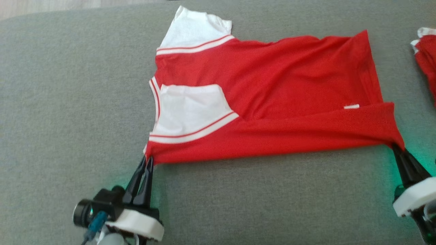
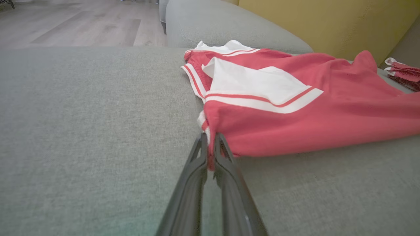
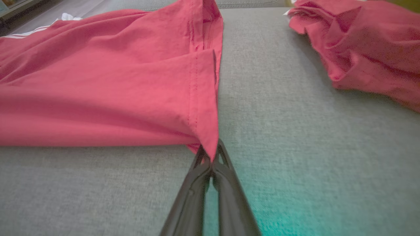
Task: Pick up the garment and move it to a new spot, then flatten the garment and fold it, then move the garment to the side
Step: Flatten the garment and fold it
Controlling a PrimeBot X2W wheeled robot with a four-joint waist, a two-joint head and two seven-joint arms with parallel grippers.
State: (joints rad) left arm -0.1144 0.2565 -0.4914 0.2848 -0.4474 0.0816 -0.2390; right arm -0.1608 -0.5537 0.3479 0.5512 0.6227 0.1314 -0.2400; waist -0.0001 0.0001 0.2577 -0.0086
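both the left tool (image 1: 148,159) and right tool (image 1: 397,148) pinch garment (image 1: 272,85) corners on grey upholstery (image 1: 68,102), seemingly wooden floor (image 2: 82,23) beyond.

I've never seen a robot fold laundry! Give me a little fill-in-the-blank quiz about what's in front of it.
The shirt is red with ___ sleeves. It lies on a ___ cushion. The left gripper and right gripper are each ___ on a near corner of it. Another red garment lies at the robot's far ___.
Missing: white, grey, shut, right.
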